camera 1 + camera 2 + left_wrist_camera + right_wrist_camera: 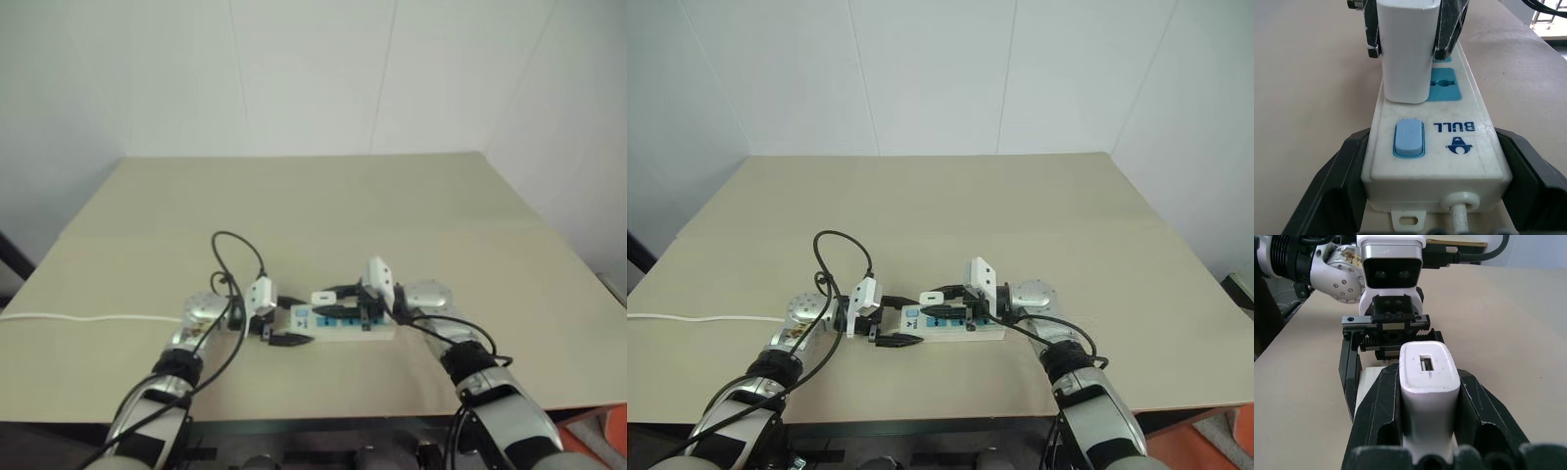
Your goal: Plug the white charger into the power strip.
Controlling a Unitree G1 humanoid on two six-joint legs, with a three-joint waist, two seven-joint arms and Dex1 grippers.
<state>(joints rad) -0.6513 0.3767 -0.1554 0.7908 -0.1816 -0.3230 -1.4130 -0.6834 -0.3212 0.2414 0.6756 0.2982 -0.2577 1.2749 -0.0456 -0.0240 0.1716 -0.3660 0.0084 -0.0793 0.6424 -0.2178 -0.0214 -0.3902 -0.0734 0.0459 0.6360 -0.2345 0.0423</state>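
The power strip (pixel 1449 161) lies across the table near its front edge, with blue sockets and a blue switch at its cord end. My left gripper (pixel 284 321) grips that end, one black finger (pixel 1337 181) pressed against each long side. The white charger (pixel 1405 54) stands upright on the strip, over the socket nearest the switch. Its base meets the strip's face and its prongs are hidden. My right gripper (pixel 1427 377) comes in from the other side and is shut on the charger (pixel 1427 382), one finger on each flank. Both grippers face each other over the strip (pixel 338 325).
The strip's white cord (pixel 88 317) runs off to the left along the beige table (pixel 313 206). Black cables loop above my left wrist (pixel 235 255). The table's front edge lies just below the strip. A white wall stands behind the table.
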